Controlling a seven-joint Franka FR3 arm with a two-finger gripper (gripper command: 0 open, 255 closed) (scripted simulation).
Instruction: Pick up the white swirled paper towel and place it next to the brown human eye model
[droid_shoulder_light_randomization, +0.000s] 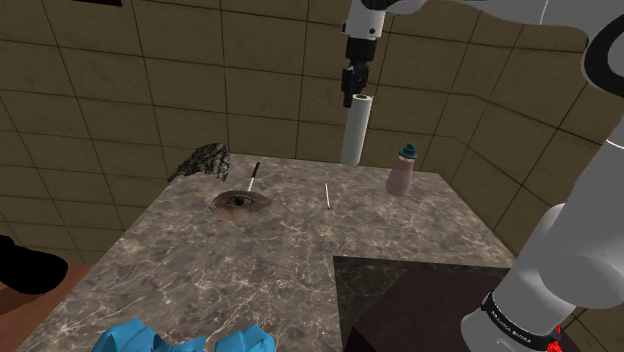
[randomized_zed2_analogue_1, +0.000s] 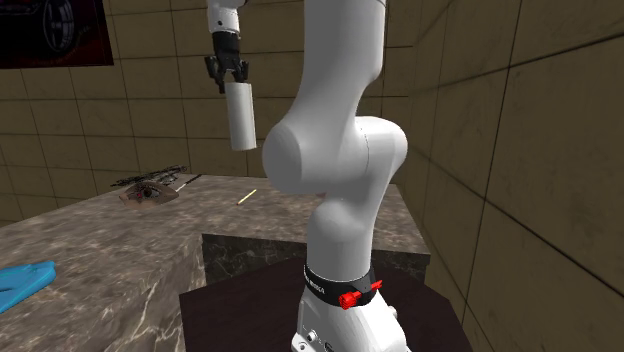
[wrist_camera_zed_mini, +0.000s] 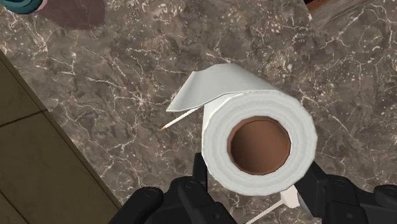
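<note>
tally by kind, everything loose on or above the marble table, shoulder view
Paper towel roll: 1, held in the fingers
Eye model: 1
Bottle: 1
Pale stick: 1
White-and-black pen-like tool: 1
Dark tangled object: 1
Blue shapes, cropped: 2
Total: 8

Dim, flat light, seemingly from above; marble counter (droid_shoulder_light_randomization: 250, 270) paler at middle; soft shadows; focus crisp throughout.

Both exteriors overlook countertop (droid_shoulder_light_randomization: 250, 270), wrist straight down
</note>
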